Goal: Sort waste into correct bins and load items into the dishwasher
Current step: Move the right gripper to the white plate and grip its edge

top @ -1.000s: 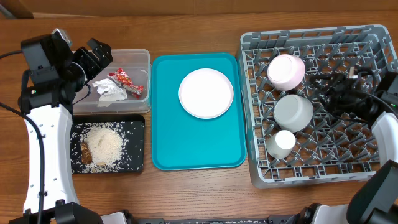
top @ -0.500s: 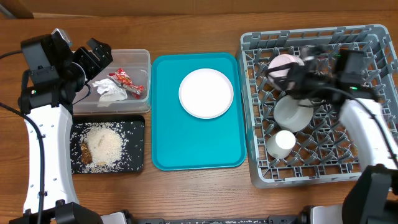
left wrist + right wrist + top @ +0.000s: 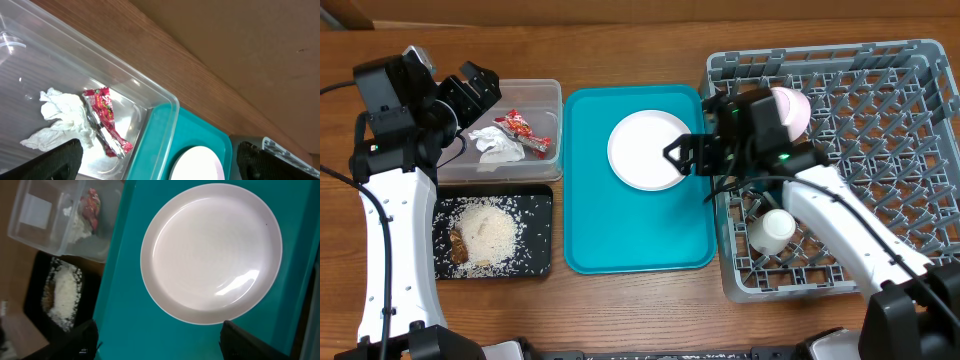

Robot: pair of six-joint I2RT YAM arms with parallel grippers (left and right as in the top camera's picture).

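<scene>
Right gripper [image 3: 686,155] released, spread over the plate [image 3: 651,150] — thin rim, lying flat, may slip the pinch. Left gripper [image 3: 475,92] likewise released.

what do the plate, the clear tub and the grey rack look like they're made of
Plate: probably glazed ceramic or melamine, glossy, with bright highlights across its face.
Clear tub: thin transparent plastic, smooth, with see-through walls, soft glints and rounded corners.
Rack: moulded grey plastic, matte, with a one-piece lattice and pegs and no shine.

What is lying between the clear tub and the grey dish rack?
The teal tray carrying the plate, with the right gripper above it; overhead view.
</scene>
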